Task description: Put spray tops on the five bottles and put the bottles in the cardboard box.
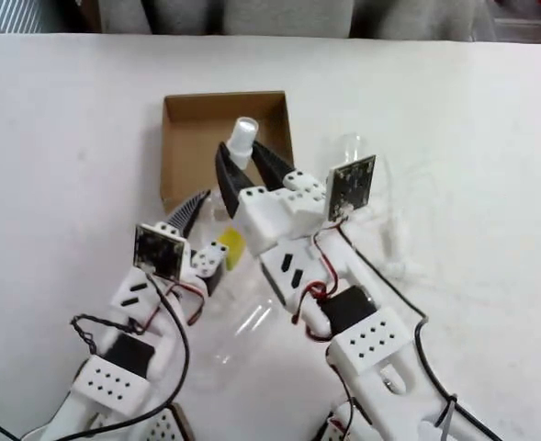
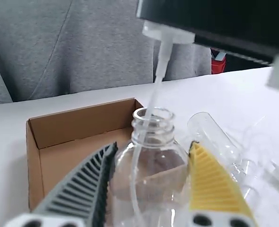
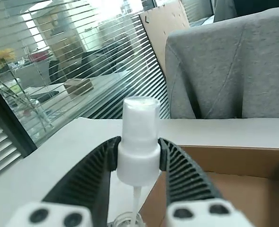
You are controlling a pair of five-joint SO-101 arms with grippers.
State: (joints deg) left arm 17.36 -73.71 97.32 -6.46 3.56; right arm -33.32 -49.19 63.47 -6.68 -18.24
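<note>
From the high view, I saw the left arm [image 1: 128, 294] at the near left of the desk [image 1: 59, 138]. Its left jaws, one dark and one yellow, were clamped on an upright clear bottle [image 1: 217, 219] just beside the near wall of the cardboard box [image 1: 192, 138]. The right arm [image 1: 371, 340] carried the right jaws, closed on a white spray top [image 1: 245, 136]. A second bottle [image 1: 348, 147] lay just right of the box, and a third bottle [image 1: 242, 326] lay between the arms.

In the left wrist view, the left jaws pinched the clear bottle [image 2: 151, 165] at its shoulder. The spray top [image 2: 167, 33] hung above the open neck, with its thin tube running down inside. The cardboard box [image 2: 82, 123] stood open behind.

In the right wrist view, the black right jaws squeezed the spray top [image 3: 139, 142] at its collar, directly over the clear bottle [image 3: 125, 220]. The cardboard box [image 3: 234, 161] lay beyond.
</note>
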